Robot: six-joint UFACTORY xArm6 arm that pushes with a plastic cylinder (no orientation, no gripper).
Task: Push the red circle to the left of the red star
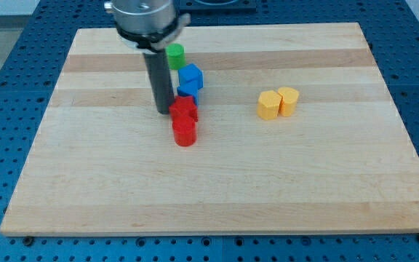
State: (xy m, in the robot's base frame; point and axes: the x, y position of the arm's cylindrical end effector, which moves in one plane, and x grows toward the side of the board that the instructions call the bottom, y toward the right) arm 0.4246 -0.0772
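The red star point(183, 110) sits near the board's middle, with the red circle point(185, 133) touching it just below. My tip point(164, 110) is on the board right at the red star's left side, close to or touching it, and above-left of the red circle. The dark rod rises from there to the arm's head at the view's top.
Two blue blocks point(190, 80) stand just above the red star, one partly behind the other. A green block point(175, 54) is above them, beside the rod. Two yellow blocks point(277, 103) touch each other to the right. The wooden board point(217, 189) lies on a blue perforated table.
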